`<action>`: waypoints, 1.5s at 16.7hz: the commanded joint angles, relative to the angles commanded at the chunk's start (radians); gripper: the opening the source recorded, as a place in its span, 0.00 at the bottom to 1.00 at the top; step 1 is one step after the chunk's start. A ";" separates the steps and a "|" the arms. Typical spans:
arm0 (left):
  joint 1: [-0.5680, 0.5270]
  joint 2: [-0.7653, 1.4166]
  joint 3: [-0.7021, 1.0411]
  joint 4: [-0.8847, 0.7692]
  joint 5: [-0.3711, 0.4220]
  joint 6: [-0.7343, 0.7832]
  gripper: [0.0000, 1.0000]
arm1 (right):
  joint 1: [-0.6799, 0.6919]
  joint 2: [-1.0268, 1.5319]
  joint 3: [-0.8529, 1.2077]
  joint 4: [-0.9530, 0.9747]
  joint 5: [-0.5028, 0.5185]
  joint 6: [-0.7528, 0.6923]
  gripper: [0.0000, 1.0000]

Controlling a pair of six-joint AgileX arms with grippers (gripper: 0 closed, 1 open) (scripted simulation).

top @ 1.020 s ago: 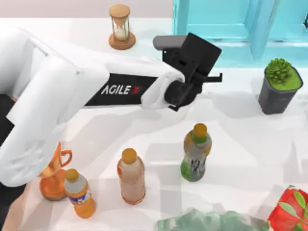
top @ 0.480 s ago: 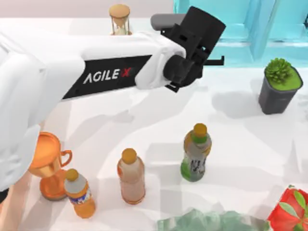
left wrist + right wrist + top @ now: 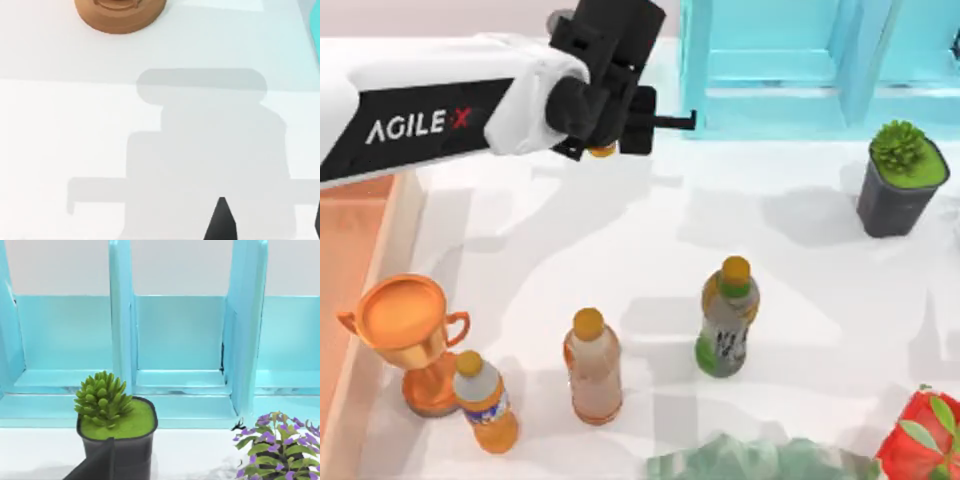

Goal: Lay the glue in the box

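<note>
The glue is in my left gripper, mostly hidden. The box point(image 3: 392, 250) is a pale orange, thick-rimmed container at the table's left edge, and only part of it shows. My left arm reaches in from the left across the back of the table. Its gripper point(image 3: 620, 105) hovers at the back centre, in front of the hourglass, well away from the box. In the left wrist view the left gripper point(image 3: 270, 227) is closed on the glue: two dark fingertips point(image 3: 220, 220) stand apart with bare table and the gripper's shadow between them. A dark piece of my right gripper point(image 3: 97, 465) shows beside the potted plant.
An orange trophy point(image 3: 405, 330) stands by the box. Three orange-capped drink bottles point(image 3: 485, 400) point(image 3: 592, 365) point(image 3: 728, 315) stand mid-table. A potted succulent point(image 3: 900, 180) sits at the right, a blue shelf point(image 3: 800, 60) along the back. The hourglass base point(image 3: 120, 12) stands beyond the left gripper.
My left arm has swung left and toward the back. That uncovered the box and the trophy, and the gripper now covers the hourglass. The bottles have not moved.
</note>
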 joint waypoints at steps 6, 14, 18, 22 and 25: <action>0.512 -0.393 -0.353 0.007 0.358 0.339 0.00 | 0.000 0.000 0.000 0.000 0.000 0.000 1.00; 1.096 -0.884 -0.824 0.002 0.755 0.687 0.00 | 0.000 0.000 0.000 0.000 0.000 0.000 1.00; 1.144 -0.930 -0.870 -0.001 0.795 0.726 0.00 | 0.000 0.000 0.000 0.000 0.000 0.000 1.00; 1.140 -0.923 -0.868 0.002 0.791 0.726 0.00 | 0.000 0.000 0.000 0.000 0.000 0.000 1.00; 1.125 -0.877 -0.877 0.061 0.781 0.715 0.00 | 0.000 0.000 0.000 0.000 0.000 0.000 1.00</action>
